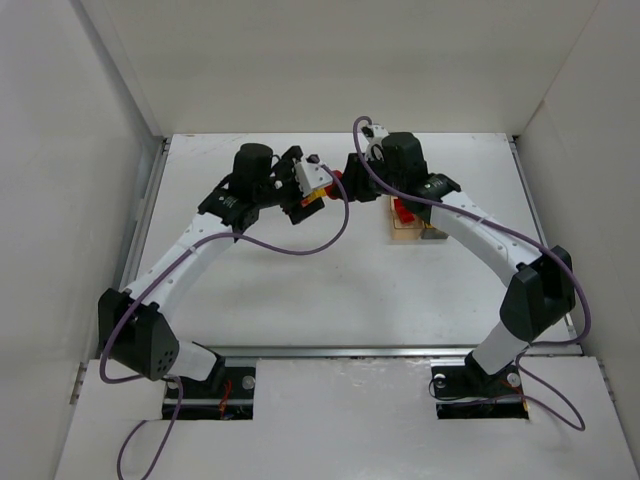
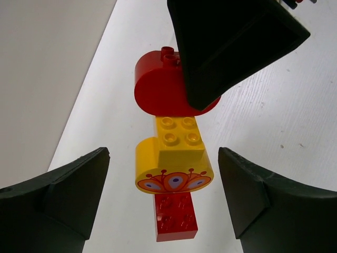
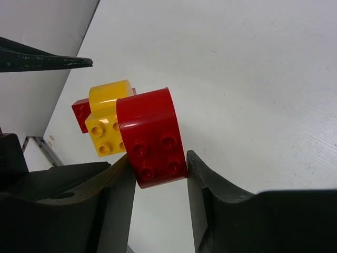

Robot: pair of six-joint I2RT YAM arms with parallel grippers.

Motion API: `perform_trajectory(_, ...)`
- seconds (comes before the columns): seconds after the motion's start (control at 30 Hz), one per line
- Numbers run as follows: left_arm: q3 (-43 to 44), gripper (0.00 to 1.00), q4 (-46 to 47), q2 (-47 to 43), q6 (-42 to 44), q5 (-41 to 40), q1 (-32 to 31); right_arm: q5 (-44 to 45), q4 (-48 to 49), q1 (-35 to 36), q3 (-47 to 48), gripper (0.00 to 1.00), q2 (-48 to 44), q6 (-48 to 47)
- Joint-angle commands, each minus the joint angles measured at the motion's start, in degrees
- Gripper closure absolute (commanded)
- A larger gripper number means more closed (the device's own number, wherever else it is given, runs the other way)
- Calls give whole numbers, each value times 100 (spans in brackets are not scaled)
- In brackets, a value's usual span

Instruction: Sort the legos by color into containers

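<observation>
Left gripper (image 2: 163, 174): left of the joined bins (image 1: 418, 238), jaws apart, one finger either side of the yellow brick (image 2: 174, 153), touching neither face.
Legos in hand: three bricks stuck in a row, left of the bins. Small red brick (image 2: 175, 216), then the yellow brick with its painted pattern, then a large red rounded brick (image 3: 150, 132).
Right gripper (image 3: 160, 168): nearer the bins, clamped on the large red rounded brick.
Bins: amber bin (image 1: 400, 236) and grey bin (image 1: 433, 236), partly behind the right arm; a red brick (image 1: 403, 210) in the amber one.
Step in hand: splitting a mixed-colour stack before sorting.
Next move: likely a square grip on the yellow brick, then a pull away from the red one.
</observation>
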Motion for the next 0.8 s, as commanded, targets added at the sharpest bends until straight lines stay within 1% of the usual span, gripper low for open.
perform_trajectory(0.0,-42,19,61,-27,250,82,-15,-106,389,33,282,100,-176,97)
perform_trajectory(0.07,-42,26,271,35,180,82,-15,-159,389,86,282,100,-176,97)
perform_trajectory(0.1,-42,26,272,35,179,82,-15,-160,389,86,282,100,-176,97)
perform_trajectory(0.17,-42,30,352,96,118,82,-15,-229,389,86,282,100,-176,97)
perform_trajectory(0.2,-42,36,412,96,118,82,-15,-230,389,86,282,100,-176,97)
perform_trajectory(0.27,-42,40,465,96,66,82,-68,-292,389,86,343,100,-176,97)
perform_trajectory(0.37,-42,41,466,149,65,204,-68,-344,389,86,344,100,-123,97)
perform_trajectory(0.47,-42,48,404,149,12,205,-68,-344,389,86,396,100,-123,97)
perform_trajectory(0.5,-42,54,404,149,12,205,-68,-396,389,86,396,100,-123,97)
perform_trajectory(0.53,-94,57,404,149,65,205,-68,-397,389,86,396,100,-123,97)
perform_trajectory(0.6,-95,67,404,149,65,205,-68,-397,389,86,449,100,-123,97)
perform_trajectory(0.63,-95,75,404,149,65,144,-68,-397,389,86,449,100,-123,97)
perform_trajectory(0.73,-95,89,352,149,65,90,-68,-397,389,86,449,100,-176,150)
perform_trajectory(0.77,-95,100,299,149,65,21,-68,-397,389,8,388,100,-176,150)
